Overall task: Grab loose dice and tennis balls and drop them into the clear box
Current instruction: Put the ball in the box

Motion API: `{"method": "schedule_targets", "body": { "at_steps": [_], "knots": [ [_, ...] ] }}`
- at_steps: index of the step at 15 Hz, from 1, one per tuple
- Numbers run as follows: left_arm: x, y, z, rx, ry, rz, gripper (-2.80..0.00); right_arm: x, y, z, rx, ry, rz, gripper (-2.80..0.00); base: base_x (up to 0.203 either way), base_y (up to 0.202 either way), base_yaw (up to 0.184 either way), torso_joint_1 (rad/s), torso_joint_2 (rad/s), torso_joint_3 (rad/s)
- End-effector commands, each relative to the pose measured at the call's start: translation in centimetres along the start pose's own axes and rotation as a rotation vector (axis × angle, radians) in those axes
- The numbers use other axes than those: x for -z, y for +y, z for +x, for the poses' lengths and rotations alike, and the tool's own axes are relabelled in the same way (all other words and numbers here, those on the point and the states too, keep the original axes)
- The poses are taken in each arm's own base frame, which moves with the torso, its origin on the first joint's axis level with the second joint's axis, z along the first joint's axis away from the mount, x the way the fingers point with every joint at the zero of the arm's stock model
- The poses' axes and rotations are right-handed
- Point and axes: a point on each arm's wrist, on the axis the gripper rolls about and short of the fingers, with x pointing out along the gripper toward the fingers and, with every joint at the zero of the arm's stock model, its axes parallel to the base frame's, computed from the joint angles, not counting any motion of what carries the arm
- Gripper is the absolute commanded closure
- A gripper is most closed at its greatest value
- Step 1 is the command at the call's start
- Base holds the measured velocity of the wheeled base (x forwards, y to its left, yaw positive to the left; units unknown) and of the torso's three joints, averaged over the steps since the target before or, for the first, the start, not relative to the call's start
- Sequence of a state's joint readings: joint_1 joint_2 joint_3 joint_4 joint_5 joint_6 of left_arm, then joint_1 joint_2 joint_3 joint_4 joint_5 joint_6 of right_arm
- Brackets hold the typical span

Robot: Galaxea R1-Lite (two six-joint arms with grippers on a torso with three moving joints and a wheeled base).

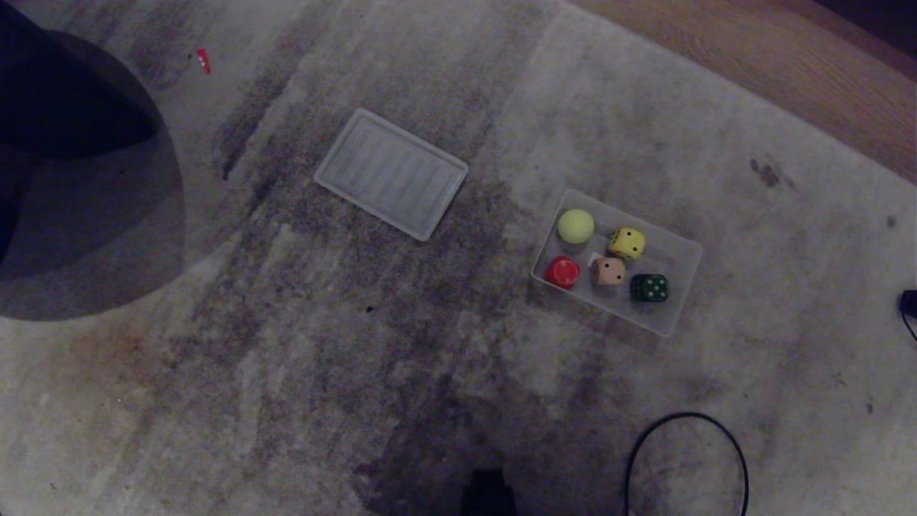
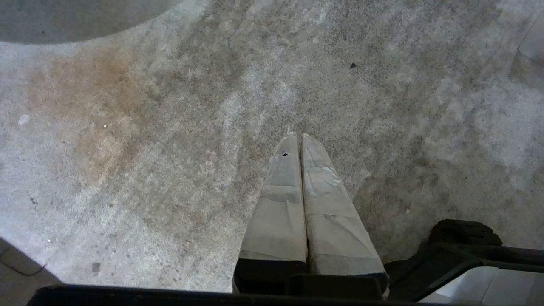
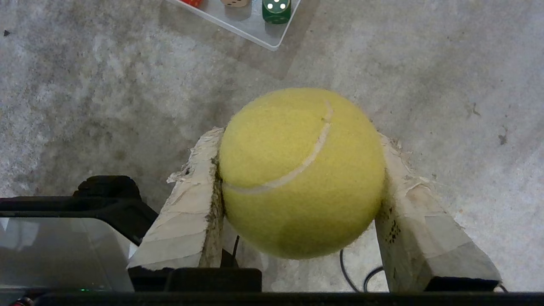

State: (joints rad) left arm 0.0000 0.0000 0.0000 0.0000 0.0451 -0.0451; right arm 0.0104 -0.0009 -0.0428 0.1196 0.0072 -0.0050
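Only the right wrist view shows the right tool [image 3: 299, 170] clamping a tennis ball [image 3: 301, 172] above the carpet [image 3: 85, 85] — the clear box [image 1: 677, 251] (four dice [image 1: 607, 271], one ball) lies near; the left tool [image 2: 297, 138] is closed, empty.

Carpet [image 1: 401, 344] carries everything. Clear box [image 1: 680, 251] sits right of centre; ribbed panel [image 1: 390, 173] lies left of it and farther back, well apart. In the box: tennis ball [image 1: 575, 226] at far-left corner, four dice [image 1: 607, 271] around it, one just right of the ball, three in a row along the near wall. Second tennis ball [image 3: 301, 172] sits between the right gripper [image 3: 297, 140] jaws, above carpet, near side of the box. Cable loop [image 1: 688, 459] at the carpet's near edge. Wood floor [image 1: 788, 64] beyond far-right corner.
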Motion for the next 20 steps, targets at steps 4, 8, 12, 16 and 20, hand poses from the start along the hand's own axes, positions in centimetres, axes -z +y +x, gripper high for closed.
{"method": "schedule_targets", "body": {
  "at_steps": [4,8,12,16,20],
  "knots": [
    [0.0,0.0,0.0,-0.004,0.003,-0.01,0.0,0.0,0.0,0.0,-0.001,0.002,0.002,0.0,0.0,0.0,0.0,0.0,0.0,0.0],
    [0.0,0.0,0.0,-0.006,0.003,-0.013,0.0,-0.5,0.0,-0.2,0.001,-0.01,0.003,0.0,0.0,0.0,0.0,0.0,0.0,0.0],
    [0.0,0.0,0.0,-0.005,0.003,-0.014,0.0,-6.2,0.0,0.9,-0.002,0.071,0.038,0.0,0.0,0.0,0.0,0.0,0.0,0.0],
    [0.0,0.0,0.0,-0.006,0.003,-0.015,0.0,-11.8,-0.1,7.1,0.009,0.237,0.133,0.0,0.0,0.0,0.0,0.0,0.0,0.0],
    [0.0,0.0,0.0,-0.006,0.003,-0.015,0.0,-12.8,0.4,16.5,-0.001,0.292,0.235,0.0,0.0,0.0,0.0,0.0,0.0,0.0]
  ]
}}
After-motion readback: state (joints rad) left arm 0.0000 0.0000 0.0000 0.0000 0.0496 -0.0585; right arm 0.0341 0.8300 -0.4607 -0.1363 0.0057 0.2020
